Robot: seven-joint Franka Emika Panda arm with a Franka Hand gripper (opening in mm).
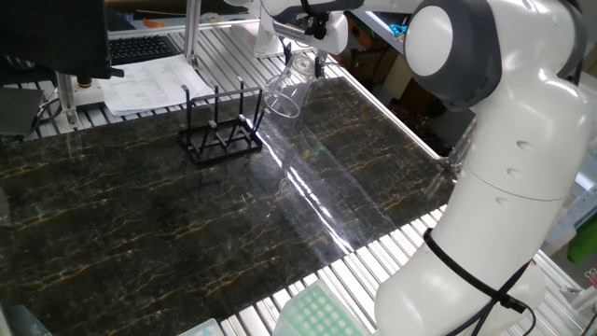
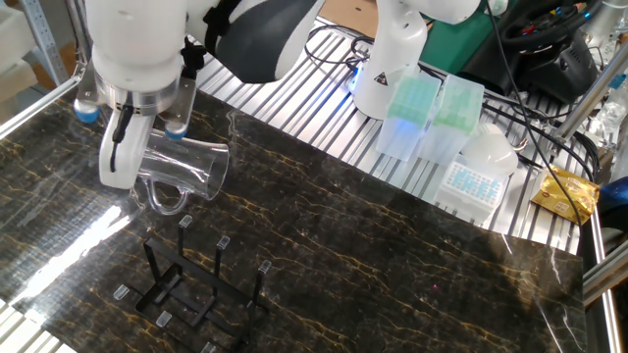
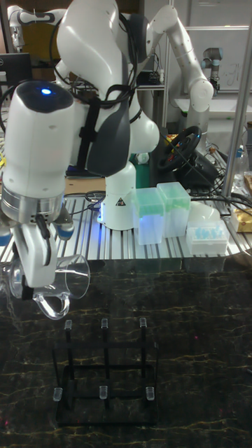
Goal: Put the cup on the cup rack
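Robotics lab (second arm [image 3: 183, 52], pipette-tip boxes [image 2: 412, 116]).

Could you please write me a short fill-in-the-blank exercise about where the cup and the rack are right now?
1. The gripper holds the cup on its ____.
2. The cup's handle points ____.
3. The cup rack stands on the table with ____ cups on its pegs.

Missing words: side; downward; no

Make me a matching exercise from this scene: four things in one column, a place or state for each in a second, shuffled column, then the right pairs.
Things:
1. cup
2. cup rack
3. gripper
4. yellow packet

Places or states:
A. standing on the dark marble table, no cup on its pegs
B. lying at the far right edge, off the marble
C. held in the air, tipped on its side
D. shut on the glass

Pairs: 1-C, 2-A, 3-D, 4-B
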